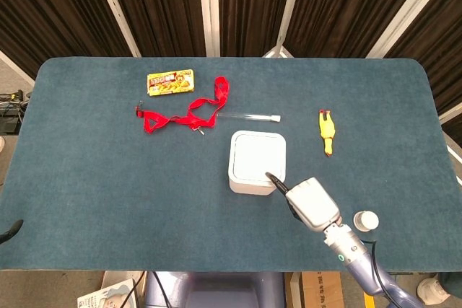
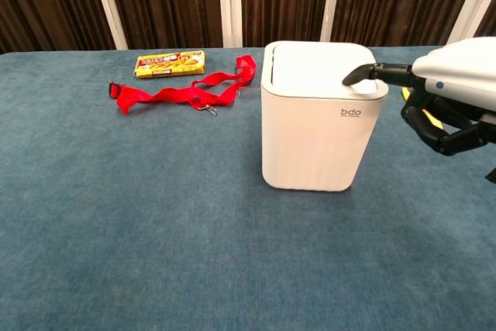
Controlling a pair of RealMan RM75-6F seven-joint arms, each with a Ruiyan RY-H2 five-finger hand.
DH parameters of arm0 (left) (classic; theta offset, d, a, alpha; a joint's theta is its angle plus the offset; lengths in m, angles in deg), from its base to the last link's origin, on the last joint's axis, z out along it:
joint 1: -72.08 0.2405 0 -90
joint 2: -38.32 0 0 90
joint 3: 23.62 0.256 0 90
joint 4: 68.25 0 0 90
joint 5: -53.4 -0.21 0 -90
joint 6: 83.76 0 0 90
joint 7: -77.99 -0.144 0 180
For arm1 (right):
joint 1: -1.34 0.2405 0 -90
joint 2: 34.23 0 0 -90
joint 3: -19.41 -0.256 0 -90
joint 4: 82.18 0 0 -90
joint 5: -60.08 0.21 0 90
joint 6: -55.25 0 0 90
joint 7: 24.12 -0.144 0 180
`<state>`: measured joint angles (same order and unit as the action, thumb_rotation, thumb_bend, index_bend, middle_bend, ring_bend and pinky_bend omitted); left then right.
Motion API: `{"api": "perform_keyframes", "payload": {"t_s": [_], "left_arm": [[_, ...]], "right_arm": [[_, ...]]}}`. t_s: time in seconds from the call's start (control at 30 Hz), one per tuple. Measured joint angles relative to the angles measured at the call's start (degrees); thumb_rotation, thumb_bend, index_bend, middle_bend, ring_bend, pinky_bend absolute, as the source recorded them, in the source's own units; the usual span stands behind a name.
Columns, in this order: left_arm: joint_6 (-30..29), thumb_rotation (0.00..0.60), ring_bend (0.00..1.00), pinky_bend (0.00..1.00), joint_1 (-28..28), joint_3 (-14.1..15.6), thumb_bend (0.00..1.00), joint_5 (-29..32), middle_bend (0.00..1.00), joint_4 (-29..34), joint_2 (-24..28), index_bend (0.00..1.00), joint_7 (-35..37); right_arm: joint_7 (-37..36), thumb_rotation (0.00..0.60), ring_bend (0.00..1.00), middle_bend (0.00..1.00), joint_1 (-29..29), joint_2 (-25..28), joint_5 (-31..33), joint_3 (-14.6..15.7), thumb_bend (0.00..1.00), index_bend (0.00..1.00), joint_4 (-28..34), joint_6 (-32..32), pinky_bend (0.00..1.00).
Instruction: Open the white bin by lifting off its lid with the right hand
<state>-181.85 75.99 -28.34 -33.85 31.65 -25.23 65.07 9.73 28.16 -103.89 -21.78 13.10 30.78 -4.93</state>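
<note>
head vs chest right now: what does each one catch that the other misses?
Head only: clear tube beyond the bin, small white cap-like object beside the right arm, and the whole yellow rubber chicken.
Chest only: the bin's front wall with its "bdo" logo.
Both: white bin with lid still on, right hand with a finger reaching over the lid, red strap, yellow box.

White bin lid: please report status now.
Right hand open, one finger over lid. Lid on white bin. Left hand barely visible. Nothing blocking.
</note>
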Motion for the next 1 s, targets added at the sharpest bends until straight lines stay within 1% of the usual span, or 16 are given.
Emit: {"api": "perform_keyframes", "payload": {"t_s": [0.07, 0.13, 0.17, 0.23, 0.4, 0.53, 0.6, 0.63, 0.7, 0.77, 0.8, 0.87, 0.93, 1.0], "left_arm": [[0.0, 0.6, 0.0, 0.0, 0.0, 0.1, 0.05, -0.1, 0.0, 0.1, 0.1, 0.09, 0.1], [0.0, 0.6, 0.0, 0.0, 0.1, 0.1, 0.05, -0.2, 0.0, 0.1, 0.2, 0.09, 0.3], [-0.1, 0.6, 0.0, 0.0, 0.1, 0.2, 0.05, -0.3, 0.0, 0.2, 0.2, 0.09, 0.5], [-0.3, 0.6, 0.0, 0.0, 0.2, 0.2, 0.05, -0.4, 0.0, 0.2, 0.4, 0.09, 1.0], [-0.7, 0.6, 0.0, 0.0, 0.4, 0.2, 0.05, -0.5, 0.0, 0.1, 0.7, 0.09, 2.0], [-1.1, 0.6, 0.0, 0.0, 0.6, 0.2, 0.05, -0.7, 0.0, 0.0, 1.0, 0.09, 2.8], [-1.2, 0.6, 0.0, 0.0, 0.7, 0.2, 0.05, -0.7, 0.0, 0.0, 1.1, 0.1, 3.1], [-1.2, 0.6, 0.0, 0.0, 0.7, 0.2, 0.05, -0.7, 0.0, 0.0, 1.1, 0.1, 3.2], [-1.2, 0.6, 0.0, 0.0, 0.8, 0.2, 0.05, -0.7, 0.0, 0.0, 1.2, 0.1, 3.3], [-1.0, 0.6, 0.0, 0.0, 0.8, 0.3, 0.05, -0.4, 0.0, 0.2, 1.3, 0.1, 3.2], [-1.0, 0.6, 0.0, 0.0, 0.9, 0.3, 0.05, -0.3, 0.0, 0.3, 1.4, 0.1, 3.1], [-1.2, 0.6, 0.0, 0.0, 1.0, 0.3, 0.05, -0.2, 0.0, 0.6, 1.4, 0.1, 3.2], [-1.5, 0.6, 0.0, 0.0, 1.1, 0.3, 0.05, -0.5, 0.0, 0.7, 1.4, 0.1, 3.2], [-1.4, 0.6, 0.0, 0.0, 1.1, 0.3, 0.05, -0.5, 0.0, 0.7, 1.4, 0.1, 3.2]], "right_arm": [[0.3, 0.6, 0.79, 0.78, 0.2, -0.1, 0.4, 0.2, 0.81, 0.31, 0.0, 0.1, 0.77], [0.5, 0.6, 0.79, 0.78, 0.3, -0.3, 0.7, 0.4, 0.81, 0.38, 0.0, 0.2, 0.77], [0.6, 0.6, 0.79, 0.78, 0.3, -0.3, 0.9, 0.6, 0.81, 0.4, 0.0, 0.3, 0.77], [1.1, 0.6, 0.79, 0.78, 0.5, -0.3, 1.2, 0.9, 0.81, 0.42, 0.0, 0.6, 0.77], [1.9, 0.6, 0.79, 0.78, 0.7, -0.4, 1.8, 1.3, 0.81, 0.41, 0.6, 0.2, 0.77], [1.8, 0.6, 0.78, 0.77, 0.5, 0.0, 1.6, 1.0, 0.81, 0.26, 1.8, -1.2, 0.77], [0.6, 0.6, 0.74, 0.72, 0.3, 0.6, 1.9, 0.6, 0.79, 0.22, 2.6, -1.7, 0.75], [-0.2, 0.6, 0.7, 0.67, 0.1, 0.9, 2.2, 0.4, 0.76, 0.2, 3.0, -2.1, 0.72], [-2.9, 0.6, 0.62, 0.56, -0.4, 1.7, 3.5, -0.2, 0.69, 0.17, 3.9, -2.9, 0.64], [-5.8, 0.6, 0.5, 0.43, -1.0, 2.8, 5.1, -0.8, 0.61, 0.15, 4.7, -3.6, 0.52], [-7.8, 0.6, 0.47, 0.39, -1.4, 3.8, 6.6, -1.2, 0.59, 0.15, 5.0, -4.0, 0.48], [-10.5, 0.6, 0.37, 0.29, -2.3, 5.2, 9.2, -1.9, 0.5, 0.14, 4.8, -5.0, 0.39], [-12.0, 0.6, 0.32, 0.24, -3.4, 5.7, 11.4, -2.4, 0.43, 0.13, 3.1, -7.4, 0.34], [-12.6, 0.6, 0.27, 0.2, -4.4, 5.6, 11.5, -2.7, 0.38, 0.12, 1.0, -10.1, 0.3]]}}
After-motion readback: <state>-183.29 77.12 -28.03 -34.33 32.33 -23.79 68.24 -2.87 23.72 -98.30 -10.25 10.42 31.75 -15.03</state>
